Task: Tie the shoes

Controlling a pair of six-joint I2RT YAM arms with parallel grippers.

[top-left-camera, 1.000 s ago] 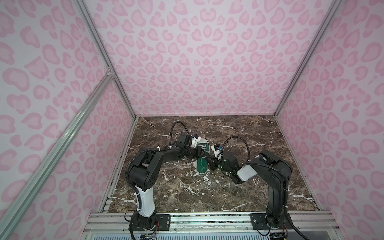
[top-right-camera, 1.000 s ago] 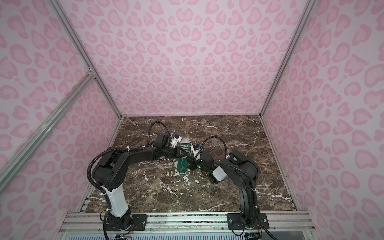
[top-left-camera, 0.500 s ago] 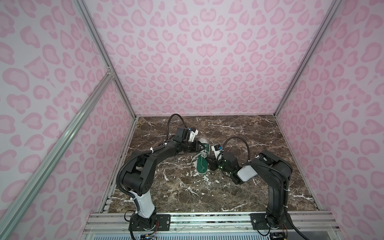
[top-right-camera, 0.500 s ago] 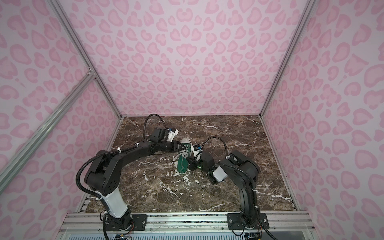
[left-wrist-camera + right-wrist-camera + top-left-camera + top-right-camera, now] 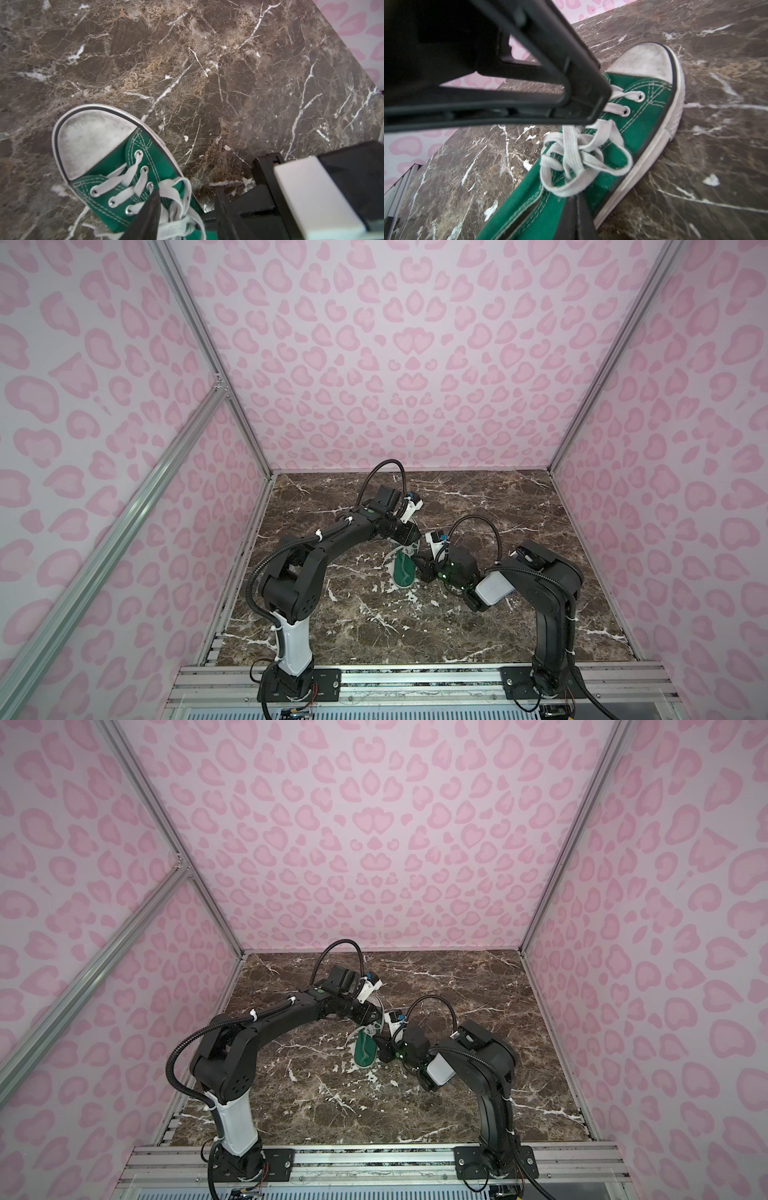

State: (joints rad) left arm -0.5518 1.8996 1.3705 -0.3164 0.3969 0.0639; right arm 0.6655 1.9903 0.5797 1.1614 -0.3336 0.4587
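**Supervisor:** Position of the sneaker?

**Inspector:** Green low-top sneaker [image 5: 405, 572] stands on its sole near the middle of the marble worktop [image 5: 457, 626]. The white toe cap [image 5: 87, 141] points toward the far edge. The white laces [image 5: 577, 153] are bunched in loose loops over the tongue.

**Supervisor:** And the grippers?

**Inspector:** Left gripper [image 5: 188, 199] is over the lacing with its fingers [image 5: 152, 209] spread, one tip resting on a lace loop. Right gripper [image 5: 576, 209] is at the heel half, fingers pressed together. Its tips touch a loop, but I cannot tell whether lace is caught between them.
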